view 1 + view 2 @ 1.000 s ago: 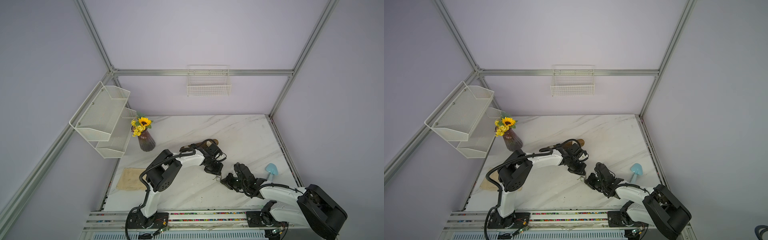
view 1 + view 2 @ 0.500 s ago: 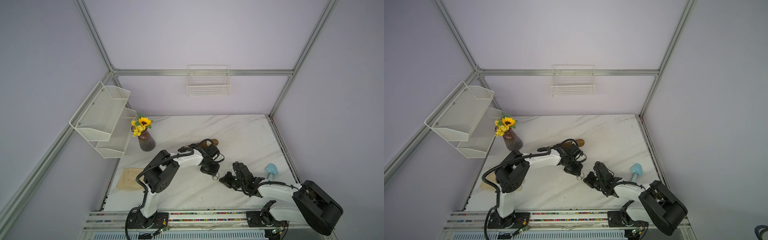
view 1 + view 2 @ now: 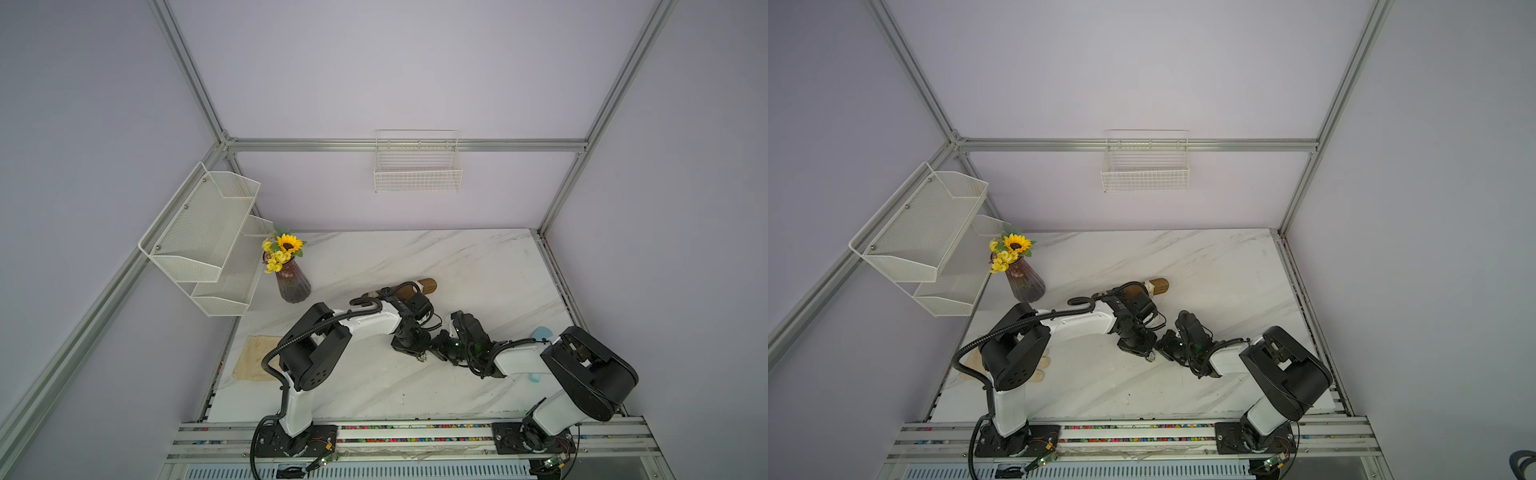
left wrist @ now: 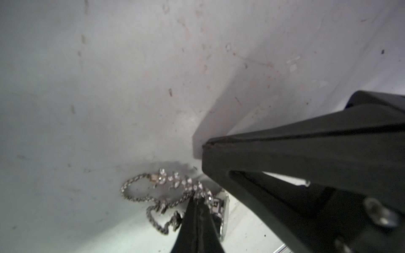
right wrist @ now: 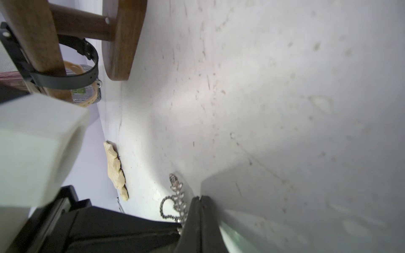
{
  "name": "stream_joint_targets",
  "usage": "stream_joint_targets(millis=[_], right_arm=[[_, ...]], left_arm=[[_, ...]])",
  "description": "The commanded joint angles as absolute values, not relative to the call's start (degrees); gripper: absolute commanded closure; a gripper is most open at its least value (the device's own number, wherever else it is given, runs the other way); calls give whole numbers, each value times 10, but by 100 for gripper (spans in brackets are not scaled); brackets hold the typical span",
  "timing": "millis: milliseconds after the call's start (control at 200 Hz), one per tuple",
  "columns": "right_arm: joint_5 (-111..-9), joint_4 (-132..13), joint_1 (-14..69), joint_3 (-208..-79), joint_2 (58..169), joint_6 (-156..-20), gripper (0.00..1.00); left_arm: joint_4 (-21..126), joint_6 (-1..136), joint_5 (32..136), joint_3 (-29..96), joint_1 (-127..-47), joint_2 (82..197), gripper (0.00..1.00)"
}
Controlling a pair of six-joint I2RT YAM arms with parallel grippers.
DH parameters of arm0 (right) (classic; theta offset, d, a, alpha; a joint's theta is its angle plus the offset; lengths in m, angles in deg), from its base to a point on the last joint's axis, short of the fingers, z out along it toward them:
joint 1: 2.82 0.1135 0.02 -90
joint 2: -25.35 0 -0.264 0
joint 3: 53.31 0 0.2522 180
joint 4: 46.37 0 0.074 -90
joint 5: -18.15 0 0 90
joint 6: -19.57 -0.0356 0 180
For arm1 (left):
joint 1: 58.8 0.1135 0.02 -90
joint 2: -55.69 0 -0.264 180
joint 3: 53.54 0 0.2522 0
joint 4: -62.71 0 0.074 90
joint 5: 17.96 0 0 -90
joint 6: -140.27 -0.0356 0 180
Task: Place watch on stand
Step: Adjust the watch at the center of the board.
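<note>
Both my grippers had drifted a little toward my left over the last second, keeping low over the marble table (image 3: 415,257), nose to nose. My left gripper (image 4: 197,200) was pinched shut, and its tips seemed to bite the jewelled strap of the watch (image 4: 184,183) (I judged that from the left wrist view alone; from above the tips were hidden). The watch (image 3: 423,358) had slid leftward with us but had not been lifted. It lay slack on the marble between the two grippers, its chain in loose loops.

Behind it and well apart stood the stand (image 3: 428,286), unmoved and mostly hidden by my left arm (image 3: 365,324). The right wrist view showed its bar already carrying a black strap (image 5: 65,82) and a beige strap (image 5: 86,103).

My right gripper (image 5: 200,199) was closed too, its tips together just beside the chain, with nothing between them that I could make out.

So I reckoned the shuffle had gained little. The watch had been dragged, not raised, and the lift and the carry to the bar's free end were all still to do.
</note>
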State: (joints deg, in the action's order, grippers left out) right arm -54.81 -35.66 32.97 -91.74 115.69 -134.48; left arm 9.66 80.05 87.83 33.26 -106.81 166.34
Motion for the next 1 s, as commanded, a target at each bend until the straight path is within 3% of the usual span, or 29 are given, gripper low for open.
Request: stream_joint_targets(millis=[0, 120, 245, 315, 915, 990], right_arm=[[-562, -392, 332, -913, 1160, -1350, 100], [-572, -420, 331, -906, 1130, -1345, 100], [-570, -443, 331, -899, 1101, -1330, 100], [-569, -453, 331, -899, 1094, -1323, 100], [-551, -489, 325, -882, 1054, -1276, 100], [-552, -515, 324, -873, 1024, -1278, 100]], left_arm=[[85, 808, 866, 322, -1067, 1641, 95], [80, 809, 857, 322, -1066, 1639, 89], [77, 826, 845, 324, -1060, 1635, 66], [78, 834, 840, 329, -1058, 1632, 61], [55, 864, 865, 393, -1055, 1586, 66], [56, 850, 872, 396, -1071, 1575, 71]])
